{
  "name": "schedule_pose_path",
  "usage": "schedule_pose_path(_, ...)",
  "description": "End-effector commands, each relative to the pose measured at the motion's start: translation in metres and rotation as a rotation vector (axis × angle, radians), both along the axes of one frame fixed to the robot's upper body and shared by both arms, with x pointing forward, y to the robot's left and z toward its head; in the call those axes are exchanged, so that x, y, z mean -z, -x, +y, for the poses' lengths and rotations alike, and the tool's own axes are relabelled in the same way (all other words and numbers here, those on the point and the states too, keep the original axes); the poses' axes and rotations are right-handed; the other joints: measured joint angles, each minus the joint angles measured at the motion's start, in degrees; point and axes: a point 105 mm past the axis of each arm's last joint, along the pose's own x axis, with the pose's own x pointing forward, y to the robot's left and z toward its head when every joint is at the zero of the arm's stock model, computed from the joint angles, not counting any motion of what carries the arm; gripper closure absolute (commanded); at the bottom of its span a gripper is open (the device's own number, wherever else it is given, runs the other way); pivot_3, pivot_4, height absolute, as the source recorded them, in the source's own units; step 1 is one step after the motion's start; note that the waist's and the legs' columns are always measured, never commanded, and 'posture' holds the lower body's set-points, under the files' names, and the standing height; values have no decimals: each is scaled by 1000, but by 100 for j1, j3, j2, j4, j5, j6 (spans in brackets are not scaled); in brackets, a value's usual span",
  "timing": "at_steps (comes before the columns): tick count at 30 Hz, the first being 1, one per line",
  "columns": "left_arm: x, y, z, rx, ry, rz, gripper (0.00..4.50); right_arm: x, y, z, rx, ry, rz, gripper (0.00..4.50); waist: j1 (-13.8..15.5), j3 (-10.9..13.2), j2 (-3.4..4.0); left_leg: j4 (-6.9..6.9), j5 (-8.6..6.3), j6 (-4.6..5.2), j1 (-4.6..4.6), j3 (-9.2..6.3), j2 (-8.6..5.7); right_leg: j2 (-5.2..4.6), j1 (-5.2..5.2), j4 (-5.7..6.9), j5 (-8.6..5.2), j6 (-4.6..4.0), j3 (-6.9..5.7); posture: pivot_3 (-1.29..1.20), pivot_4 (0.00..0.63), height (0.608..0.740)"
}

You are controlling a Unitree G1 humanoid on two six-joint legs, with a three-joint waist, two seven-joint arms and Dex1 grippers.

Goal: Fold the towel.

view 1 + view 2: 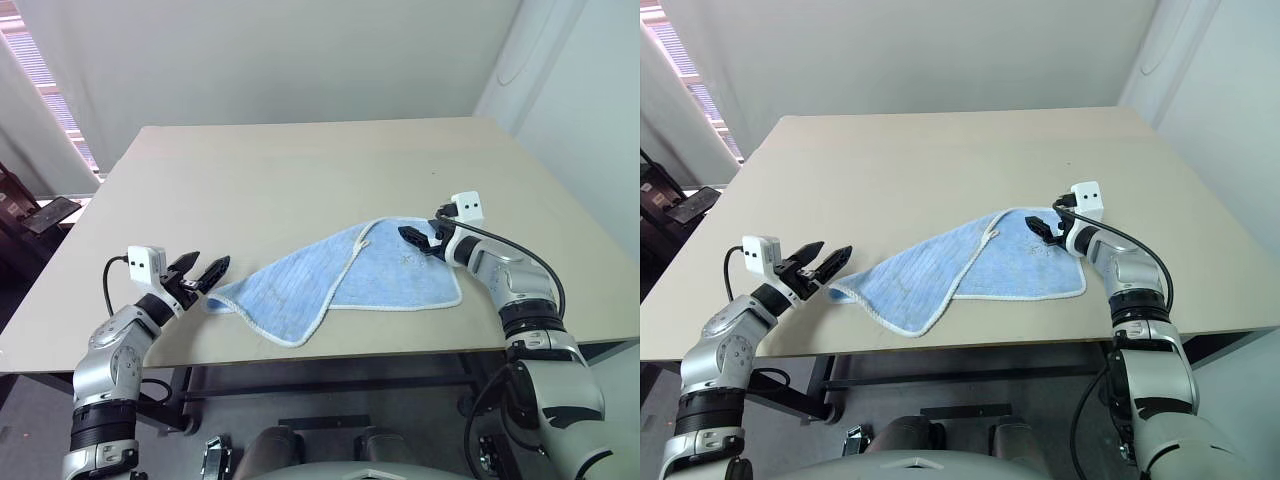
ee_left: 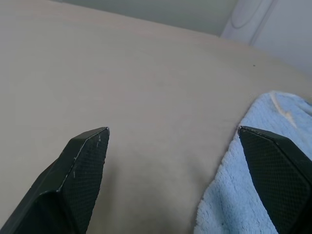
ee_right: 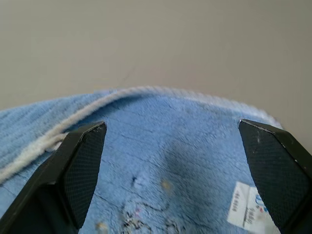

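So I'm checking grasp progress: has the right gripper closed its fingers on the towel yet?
No, in the right wrist view the right gripper has its fingers spread wide above the towel, pinching nothing.

the towel [image 1: 350, 275] is light blue with white stitched edging and a small white tag [image 3: 247, 210], on a plain beige table [image 1: 300, 170].

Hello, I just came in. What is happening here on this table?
A two-armed robot is working on a light-blue towel that lies rumpled and partly folded over itself on a beige table. Its left gripper is open, right at the towel's left corner. Its right gripper is also open, over the towel's far right corner, near a small white tag. Neither gripper holds the cloth, and the fold is not finished.
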Motion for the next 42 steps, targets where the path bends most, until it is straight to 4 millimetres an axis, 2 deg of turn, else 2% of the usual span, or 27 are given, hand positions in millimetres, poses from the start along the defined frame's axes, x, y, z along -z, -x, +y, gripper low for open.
schedule_pose_path(1, -20, -7, -17, 102, -31, -57, 42, -24, -10, -14, 32, 41, -55, 0, 7, 0, 0, 0, 0, -1, 0, 0, 0, 0, 1, 0, 0, 0, 0, 0, 0, 736)
schedule_pose_path(4, -20, -21, -30, 152, -42, -60, 42, -23, -17, -31, 120, 40, -54, 0, 19, 0, 2, 5, 0, -9, 2, 0, -1, 0, 8, -1, 4, -8, -4, 0, 0, 736)
schedule_pose_path(8, -20, -34, -47, 201, -25, -59, 42, -10, -20, -43, 193, 77, -18, 0, -9, -1, 2, 7, 6, -13, 11, -1, -2, 0, 15, -1, 9, -17, -9, 0, 0, 736)
schedule_pose_path(12, -26, -43, -52, 221, -19, -84, 42, 6, -22, -30, 194, 67, 36, 0, -48, -1, 2, -5, 16, -4, 10, -1, 0, 1, 6, 0, 10, -16, -10, 0, 0, 736)
schedule_pose_path(15, -31, -45, -52, 211, 7, -99, 42, 10, -25, -23, 203, 77, 47, 0, -120, 0, 3, -7, 19, -7, 9, -4, 3, 1, 1, 6, 10, -15, -21, 0, 0, 736)
schedule_pose_path(25, -26, -29, -48, 181, -6, -97, 42, 15, -33, -2, 239, 134, 76, 0, -172, -2, 5, 0, 22, -12, 13, -11, 3, 0, 7, 17, 11, -16, -31, 0, 0, 736)
schedule_pose_path(28, -27, -25, -44, 153, -7, -100, 0, 18, -34, 6, 233, 156, 84, 588, -167, -2, 5, 0, 23, -15, 13, -12, 3, 0, 7, 17, 11, -16, -33, 0, 0, 736)
schedule_pose_path(30, -29, -23, -40, 135, -7, -103, 0, 18, -35, 7, 241, 161, 85, 1191, -166, -2, 5, 1, 25, -18, 13, -15, 3, 0, 8, 18, 11, -17, -38, 0, 0, 736)
schedule_pose_path(35, -27, -20, -35, 109, -16, -102, 0, 13, -37, 5, 267, 164, 70, 3095, -160, -3, 7, 1, 27, -21, 14, -18, 2, 0, 9, 20, 12, -19, -43, 0, 0, 736)
schedule_pose_path(39, -25, -17, -32, 96, -27, -98, 0, 5, -39, -5, 294, 170, 54, 4493, -160, -2, 7, -1, 27, -21, 13, -18, 2, 0, 8, 20, 12, -19, -44, 0, 0, 736)
schedule_pose_path(42, -25, -13, -30, 98, -39, -96, 0, 1, -39, -12, 297, 164, 52, 4493, -162, -2, 8, -1, 27, -21, 13, -19, 2, 0, 8, 19, 12, -19, -46, 0, 0, 736)
